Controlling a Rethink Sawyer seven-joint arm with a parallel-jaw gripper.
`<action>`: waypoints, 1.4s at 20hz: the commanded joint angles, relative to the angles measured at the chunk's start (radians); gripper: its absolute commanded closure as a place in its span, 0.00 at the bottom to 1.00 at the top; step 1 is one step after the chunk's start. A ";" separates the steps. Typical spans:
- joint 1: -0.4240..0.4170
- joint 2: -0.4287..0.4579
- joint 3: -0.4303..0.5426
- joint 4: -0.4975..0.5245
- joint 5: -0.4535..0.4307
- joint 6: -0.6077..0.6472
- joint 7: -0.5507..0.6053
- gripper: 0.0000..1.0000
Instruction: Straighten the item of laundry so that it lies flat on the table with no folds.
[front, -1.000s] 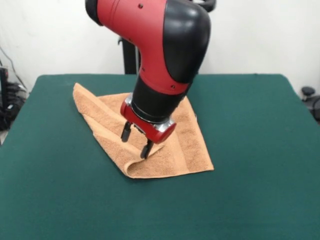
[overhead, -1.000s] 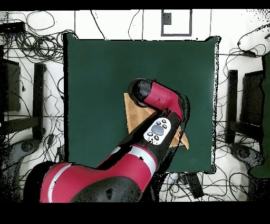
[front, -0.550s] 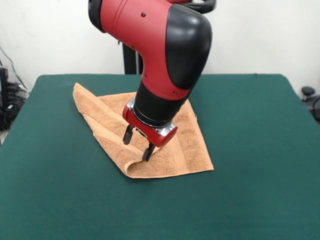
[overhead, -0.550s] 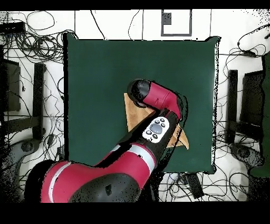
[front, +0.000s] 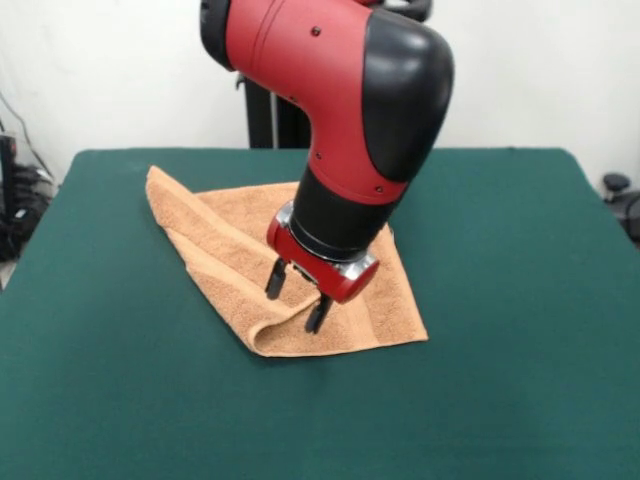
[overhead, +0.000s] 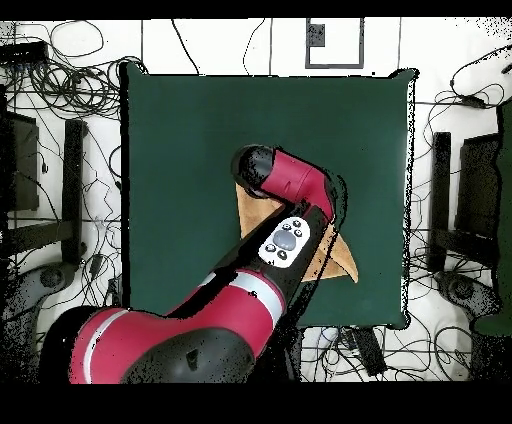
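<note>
Green table (front: 520, 330) bears folded towel (front: 215, 245) directly under spread fingers (front: 275, 279).

- Glossy red arm (front: 300, 50) shell with a rounded black cap at the elbow.
- Small dark screws dot the red casing.
- Black wrist sleeve, red collar, two short black fingers (front: 275, 280).
- From overhead: grey oval button pad (overhead: 284, 240), white band.

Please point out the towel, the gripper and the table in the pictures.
towel (front: 215, 245): front view, on its flat upper layer.
gripper (front: 296, 297): front view, between its two black fingertips.
table (front: 500, 300): front view, on bare green top.
</note>
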 joint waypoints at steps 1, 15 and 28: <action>0.030 0.018 0.053 -0.047 0.054 0.078 0.347 0.00; 0.011 0.013 0.073 -0.030 0.017 0.059 0.323 0.00; 0.011 0.071 0.049 -0.073 0.016 0.076 0.351 0.00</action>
